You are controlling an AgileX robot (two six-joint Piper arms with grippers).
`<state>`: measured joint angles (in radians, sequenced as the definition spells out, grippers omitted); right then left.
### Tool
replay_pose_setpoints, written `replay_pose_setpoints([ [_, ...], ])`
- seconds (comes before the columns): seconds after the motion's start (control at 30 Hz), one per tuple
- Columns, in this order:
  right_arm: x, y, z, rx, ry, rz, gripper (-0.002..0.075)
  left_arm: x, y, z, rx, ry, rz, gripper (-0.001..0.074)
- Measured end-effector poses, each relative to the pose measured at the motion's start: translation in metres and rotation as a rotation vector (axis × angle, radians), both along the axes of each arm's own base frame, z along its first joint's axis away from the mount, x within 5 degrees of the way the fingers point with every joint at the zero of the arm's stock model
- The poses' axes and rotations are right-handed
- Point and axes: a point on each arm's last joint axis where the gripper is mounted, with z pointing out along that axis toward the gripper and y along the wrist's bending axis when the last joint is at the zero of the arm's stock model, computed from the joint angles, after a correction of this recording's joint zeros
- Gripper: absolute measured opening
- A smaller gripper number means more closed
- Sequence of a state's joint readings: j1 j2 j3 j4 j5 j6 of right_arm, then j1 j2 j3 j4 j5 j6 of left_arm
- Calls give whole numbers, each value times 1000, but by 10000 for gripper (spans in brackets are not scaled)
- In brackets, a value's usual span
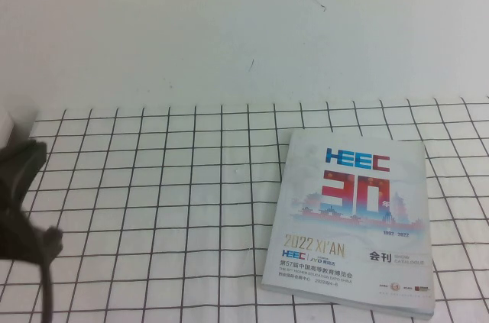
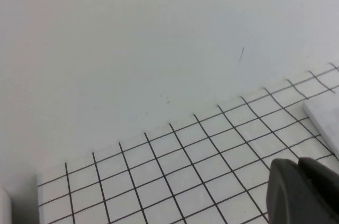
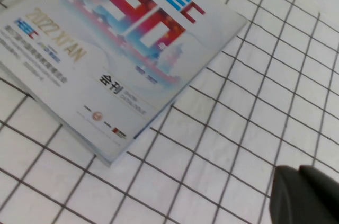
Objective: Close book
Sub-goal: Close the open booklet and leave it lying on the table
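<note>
The book point(image 1: 351, 220) lies shut and flat on the checked cloth at the right of the table, its pale "HEEC 30" cover facing up. The right wrist view shows that cover point(image 3: 116, 49) with nothing touching it. My right gripper point(image 3: 297, 171) hangs shut over bare cloth, off the book's corner and apart from it; it does not show in the high view. My left gripper point(image 2: 297, 164) is shut with nothing in it, over the cloth, and a corner of the book point(image 2: 326, 115) shows beyond it. The left arm point(image 1: 21, 185) sits at the table's left edge.
A white cloth with a black grid point(image 1: 153, 208) covers the table. Behind it rises a plain white wall point(image 1: 229, 25).
</note>
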<state>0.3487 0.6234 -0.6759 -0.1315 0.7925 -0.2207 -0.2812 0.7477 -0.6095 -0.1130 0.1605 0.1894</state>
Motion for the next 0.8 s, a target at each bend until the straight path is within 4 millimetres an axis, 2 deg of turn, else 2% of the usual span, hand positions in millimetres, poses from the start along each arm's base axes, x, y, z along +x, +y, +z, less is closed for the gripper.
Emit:
replay_pose_setpoints([
  [0.1,-8,0,-17,57,-66,11,-3,-30,9,-19,-23,-84,7,-4],
  [0.3,-21,-2,-50,139,-176,26,-3,-63,19,-40,-59,-181,9,-4],
  [0.43,-29,-4,-59,184,-277,34,-3,-71,21,-46,-65,-195,8,-1],
  [0.57,-33,-5,-56,204,-327,37,-3,-72,21,-49,-61,-180,7,-1],
  [0.8,-38,-7,-67,160,-195,25,-3,-72,21,-58,-38,-99,-2,-1],
])
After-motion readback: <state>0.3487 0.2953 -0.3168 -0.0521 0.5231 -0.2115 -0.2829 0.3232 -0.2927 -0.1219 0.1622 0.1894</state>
